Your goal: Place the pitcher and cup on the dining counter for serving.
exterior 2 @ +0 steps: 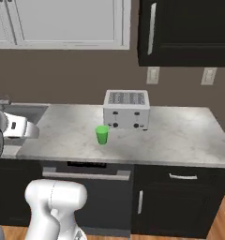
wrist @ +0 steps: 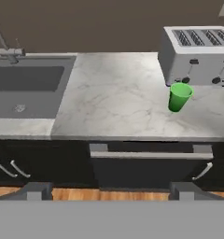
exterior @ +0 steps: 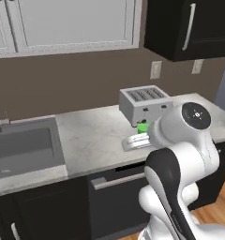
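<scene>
The arm is glossy white with rounded segments, a black band at its elbow, and a dark round cap bearing small markings.

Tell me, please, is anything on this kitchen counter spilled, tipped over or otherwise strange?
Nothing stands out. The green cup stands upright on the marble worktop, just in front of the toaster, with no spill around it. The sink looks undisturbed.

Worktop: veined marble, smooth. Toaster: brushed metal. Cup: matt green plastic. Sink: dull steel. Floor: wood.
</scene>
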